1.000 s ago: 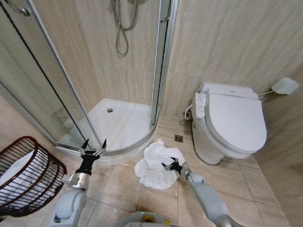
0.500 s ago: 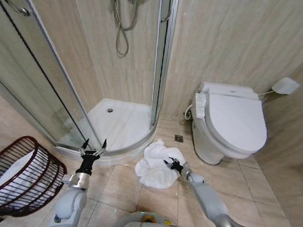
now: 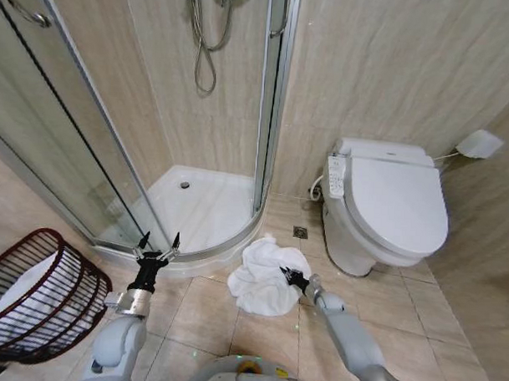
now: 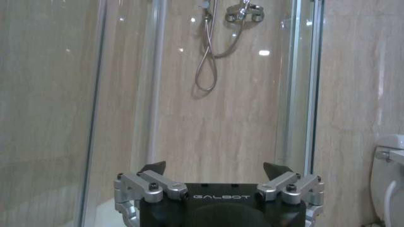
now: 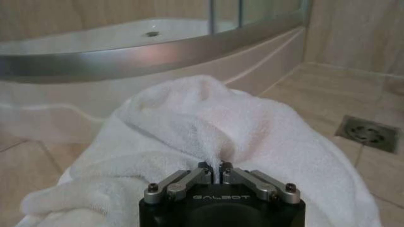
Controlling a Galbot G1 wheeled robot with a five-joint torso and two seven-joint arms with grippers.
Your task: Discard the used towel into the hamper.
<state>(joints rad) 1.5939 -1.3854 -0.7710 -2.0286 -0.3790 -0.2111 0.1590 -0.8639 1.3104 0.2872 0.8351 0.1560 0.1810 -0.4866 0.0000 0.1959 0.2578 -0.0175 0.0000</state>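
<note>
My right gripper (image 5: 215,171) has closed since a second ago, jaws now pinching a fold of the towel (image 3: 264,277): grasp made, lift pending. Towel heaped on the floor by the shower tray's curb, long axis toward the curb. Left gripper (image 3: 156,244) spread, idle. Hamper (image 3: 35,293) far left.

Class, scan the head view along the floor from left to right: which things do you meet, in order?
Reddish-brown open-weave hamper → open left gripper → crumpled white towel → right gripper pinching the towel → white toilet.
</note>
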